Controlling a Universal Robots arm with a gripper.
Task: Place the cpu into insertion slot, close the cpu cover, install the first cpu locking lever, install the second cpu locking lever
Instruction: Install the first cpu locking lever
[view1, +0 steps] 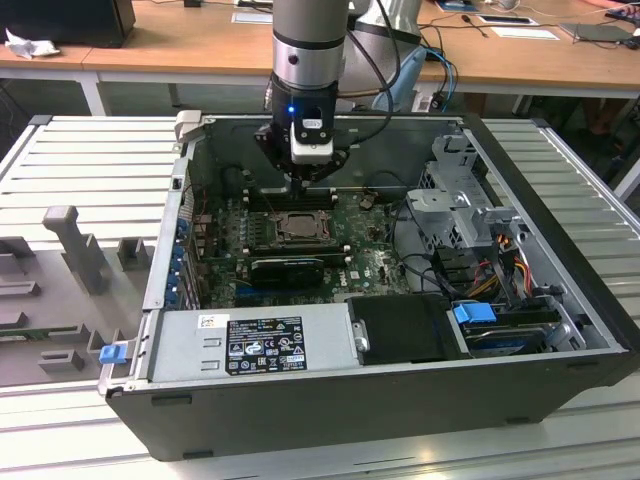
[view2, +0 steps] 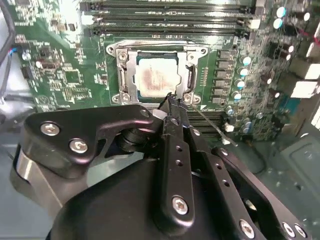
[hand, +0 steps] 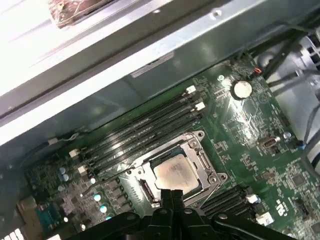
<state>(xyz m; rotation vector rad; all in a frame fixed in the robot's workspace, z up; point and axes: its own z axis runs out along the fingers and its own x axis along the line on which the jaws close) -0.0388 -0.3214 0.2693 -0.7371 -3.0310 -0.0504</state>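
Motherboard (hand: 250, 125): claw (hand: 172, 195) (pinched) near cpu (hand: 174, 172), memory slots (hand: 145, 130) beside.

In the first wrist view the gripper (hand: 172, 196), fingers pressed together, covers one edge of the cpu (hand: 174, 171) and is itself cut off by the frame. In the exterior view the insertion slot (view1: 297, 228) is too small to tell whether it is latched.
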